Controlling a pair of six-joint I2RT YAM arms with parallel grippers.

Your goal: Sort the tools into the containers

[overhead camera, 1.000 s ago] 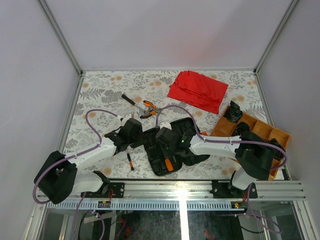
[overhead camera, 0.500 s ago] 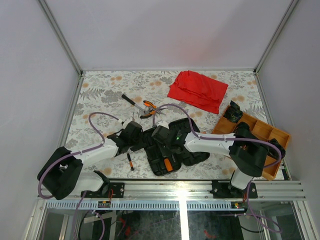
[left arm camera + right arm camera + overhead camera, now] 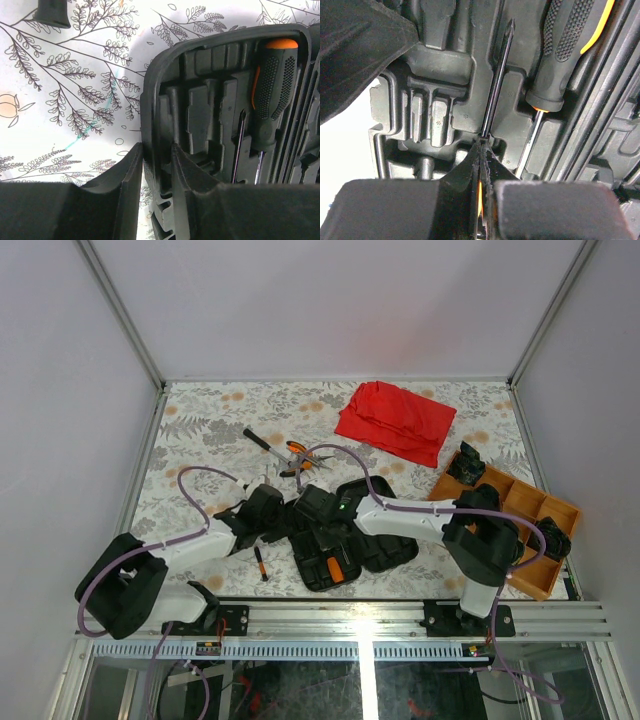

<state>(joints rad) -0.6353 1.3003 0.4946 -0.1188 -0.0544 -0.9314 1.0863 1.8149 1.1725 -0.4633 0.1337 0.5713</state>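
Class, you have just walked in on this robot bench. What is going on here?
The two arms are packing hand tools into an open black case. The left tool clamps the case's edge wall, one finger on either side. The right tool is pinched on a slim screwdriver, whose shaft lies over a moulded slot, beside a black-and-orange screwdriver already seated. On the table, orange-handled pliers and a small screwdriver lie loose.

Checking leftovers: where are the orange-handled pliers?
Top view: the pliers lie on the table beyond the open case, left of the red cloth.
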